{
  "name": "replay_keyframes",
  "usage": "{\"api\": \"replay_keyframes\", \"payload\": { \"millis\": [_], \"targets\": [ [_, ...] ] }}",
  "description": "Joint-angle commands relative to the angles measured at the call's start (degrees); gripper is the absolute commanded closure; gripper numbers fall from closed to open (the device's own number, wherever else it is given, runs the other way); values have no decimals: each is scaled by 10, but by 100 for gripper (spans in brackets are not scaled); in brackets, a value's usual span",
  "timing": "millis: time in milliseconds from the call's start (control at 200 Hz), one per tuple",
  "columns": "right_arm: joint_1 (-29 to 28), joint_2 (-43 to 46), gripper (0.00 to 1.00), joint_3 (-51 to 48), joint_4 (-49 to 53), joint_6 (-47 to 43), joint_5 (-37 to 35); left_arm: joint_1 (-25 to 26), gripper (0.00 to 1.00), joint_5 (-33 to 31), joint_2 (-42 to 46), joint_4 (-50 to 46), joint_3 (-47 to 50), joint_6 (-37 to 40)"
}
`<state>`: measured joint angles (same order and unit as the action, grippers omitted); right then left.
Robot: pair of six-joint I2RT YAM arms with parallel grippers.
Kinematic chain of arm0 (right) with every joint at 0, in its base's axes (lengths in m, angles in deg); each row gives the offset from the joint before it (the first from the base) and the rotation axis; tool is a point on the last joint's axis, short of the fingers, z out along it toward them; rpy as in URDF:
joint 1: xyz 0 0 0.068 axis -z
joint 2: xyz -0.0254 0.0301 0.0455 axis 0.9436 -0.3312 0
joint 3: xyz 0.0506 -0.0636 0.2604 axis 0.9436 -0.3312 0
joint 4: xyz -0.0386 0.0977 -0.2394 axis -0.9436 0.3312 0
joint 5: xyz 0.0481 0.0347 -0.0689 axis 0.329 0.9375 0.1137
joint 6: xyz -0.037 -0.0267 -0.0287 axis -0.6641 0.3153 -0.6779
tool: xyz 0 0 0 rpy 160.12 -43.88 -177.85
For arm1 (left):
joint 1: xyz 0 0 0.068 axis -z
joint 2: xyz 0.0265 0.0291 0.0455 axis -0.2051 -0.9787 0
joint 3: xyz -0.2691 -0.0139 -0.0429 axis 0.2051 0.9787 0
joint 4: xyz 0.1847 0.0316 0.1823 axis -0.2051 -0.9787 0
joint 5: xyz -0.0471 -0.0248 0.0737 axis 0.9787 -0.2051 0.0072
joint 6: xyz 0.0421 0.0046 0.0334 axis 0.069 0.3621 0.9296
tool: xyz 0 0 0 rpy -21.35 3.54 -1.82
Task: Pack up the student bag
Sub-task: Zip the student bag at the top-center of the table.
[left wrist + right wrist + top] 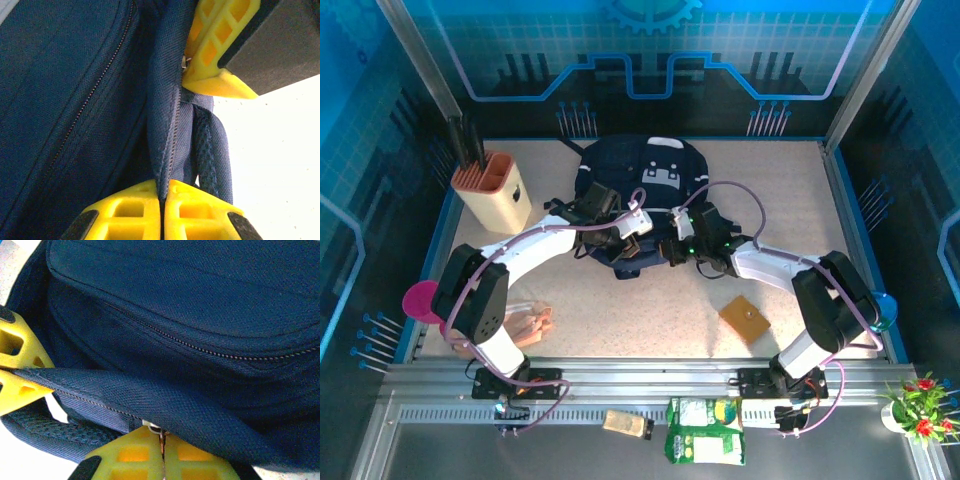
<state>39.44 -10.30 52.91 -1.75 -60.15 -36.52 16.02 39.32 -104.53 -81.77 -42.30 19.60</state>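
1. Toward the back middle of the desk (650, 335): the student bag (645, 165), lying flat. Dark navy, thin white piping, grey-white patch on top with small dark marks. Way too small to read as letters or a logo, tbh.
2. At the bag's near edge: the left hand (618, 238) and the right hand (678, 250), close together, arms curving in from either side.
3. In the left wrist view: left hand (162, 192) clenched tight on a fold of the navy fabric, yellow fingers (145, 192) squeezed together with the cloth pinched between. Zip line running along that fold, mesh strap just beside it. Up top right, one yellow finger of the right hand touching the same seam.
4. In the right wrist view: right hand (162, 442) clamped on the bag's edge as well, with a small metal bit nipped between the pads. Zip pull maybe, can't tell for sure. Closed zip across the panel above.
5. Back left on the desk: beige-and-orange pen holder (490, 195) with dark pens sticking up.
6. Left edge: magenta round thing (420, 300). Near the left arm's base: clear pack (532, 322) with something orange-pink inside.
7. Right of centre: brown square piece (745, 318), flat on the desk, well apart from the bag.
8. On the metal rail out front: green packets (705, 430) with print on them, not legible from up there.
9. Near right corner: little pot of red flowers (915, 410).
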Motion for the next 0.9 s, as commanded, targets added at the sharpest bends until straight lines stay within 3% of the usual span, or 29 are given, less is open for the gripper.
{"api": "replay_keyframes", "payload": {
  "millis": [0,170,255,715,895],
  "targets": [
    [0,19,100,-7,47,-9,-77,-6,95,25,33,7,3,0],
    [7,56,100,-41,73,11,-194,-11,98,6,42,11,9,-4],
    [25,58,100,-53,81,24,-216,-14,99,5,47,15,13,-7],
    [109,-26,94,55,138,-11,-196,-17,100,22,69,12,32,-18],
    [143,-71,85,113,132,-38,-159,-16,100,46,78,2,39,-24]
  ]
}}
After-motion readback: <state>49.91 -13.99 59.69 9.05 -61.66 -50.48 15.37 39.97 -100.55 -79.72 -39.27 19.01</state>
